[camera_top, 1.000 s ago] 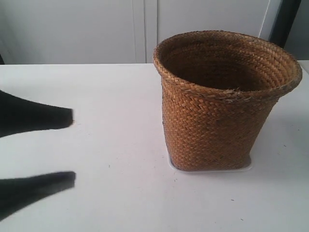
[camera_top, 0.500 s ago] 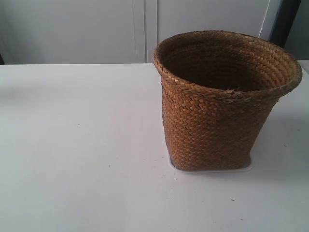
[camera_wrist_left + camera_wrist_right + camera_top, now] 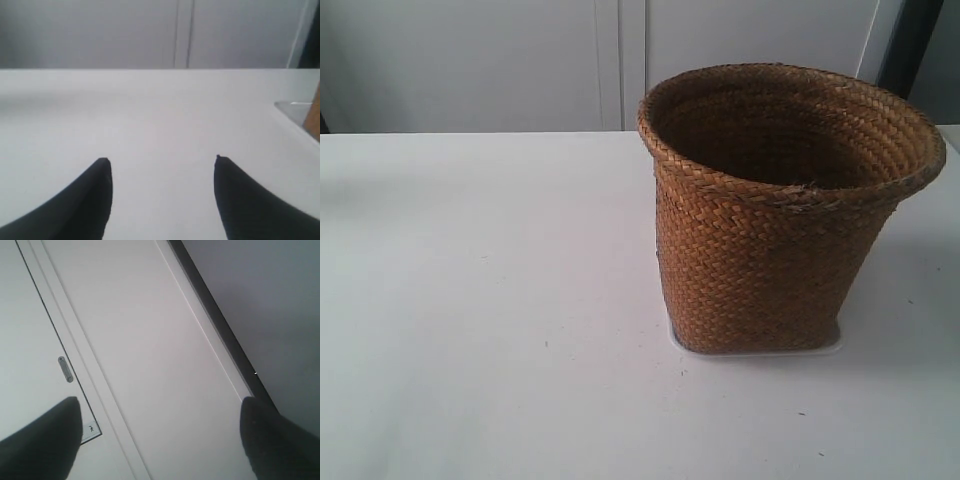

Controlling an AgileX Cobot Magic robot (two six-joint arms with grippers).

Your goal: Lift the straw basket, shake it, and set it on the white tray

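Observation:
The golden-brown straw basket (image 3: 775, 215) stands upright at the right of the table in the exterior view, its squarish base resting on the thin white tray (image 3: 830, 344), whose edge shows beneath it. No gripper appears in the exterior view. In the left wrist view my left gripper (image 3: 162, 160) is open over bare tabletop, and a sliver of the basket (image 3: 315, 112) and a corner of the tray (image 3: 295, 110) show at the frame's edge. My right gripper (image 3: 159, 402) is open and faces a white cabinet door, with nothing between its fingers.
The white tabletop (image 3: 490, 300) spreads out beside the basket. White cabinet doors (image 3: 520, 60) stand behind the table, with a dark upright strip (image 3: 910, 45) at the far right. A small handle (image 3: 65, 369) shows on the door in the right wrist view.
The open black gripper at the exterior view's left edge a second ago has withdrawn out of that view. The basket and tray have not moved.

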